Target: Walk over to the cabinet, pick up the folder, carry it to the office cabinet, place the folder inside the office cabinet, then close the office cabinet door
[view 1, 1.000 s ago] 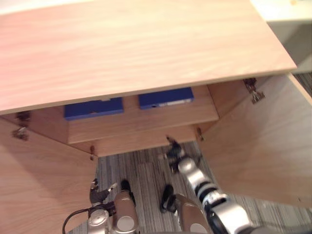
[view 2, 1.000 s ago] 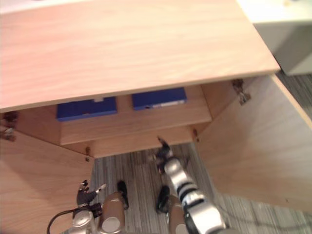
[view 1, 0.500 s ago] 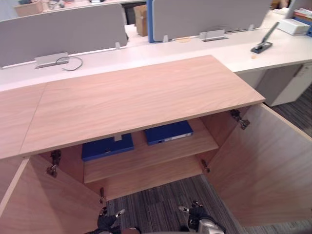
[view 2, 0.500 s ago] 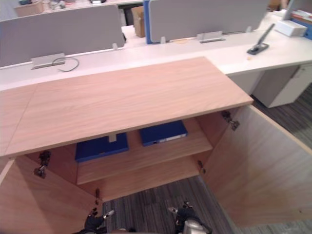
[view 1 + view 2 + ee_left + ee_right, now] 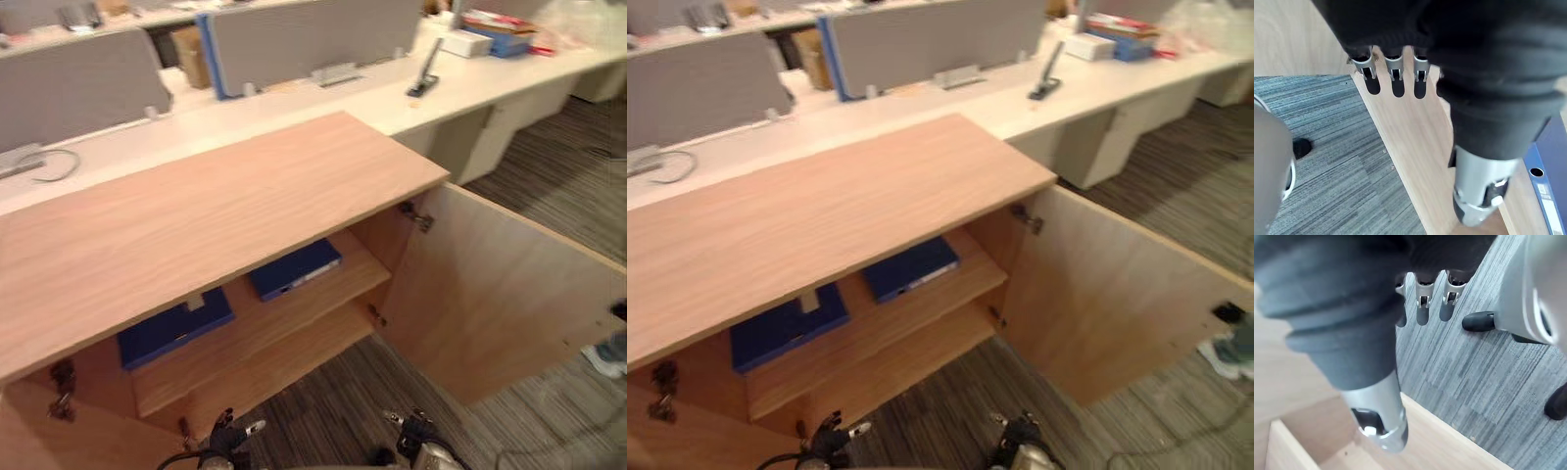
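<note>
Floor: grey striped carpet [image 5: 333,416] is running up to the foot of the cabinet [image 5: 196,215], nearest the camera.
Left hand [image 5: 225,439]: hanging low over the carpet in front of the left door [image 5: 88,446], fingers [image 5: 1394,78] lying straight with the thumb out to the side, carrying nothing.
Right hand [image 5: 415,432]: hanging low over the carpet before the open middle of the cabinet, fingers [image 5: 1422,303] relaxed and apart, carrying nothing.
Right door [image 5: 490,294]: standing swung wide open, well apart from both hands.
Shelf [image 5: 304,313]: carrying the blue folders, lying flat inside under the wooden top.
Folder location: the left folder [image 5: 171,328] and the right folder [image 5: 292,269] are lying side by side; which one is the task's I cannot tell.
Background: a white desk [image 5: 323,98] with grey screens [image 5: 313,34] is standing behind the cabinet; a person's shoe [image 5: 605,357] is showing past the right door.
Step in hand: the folder is probably stowed, so the door closing is coming up.
Next move: the right hand is needing to get behind the right door's outer face and push it shut, clear of the shoe.
Count: two folders, two open doors, two screens, two empty hands.
</note>
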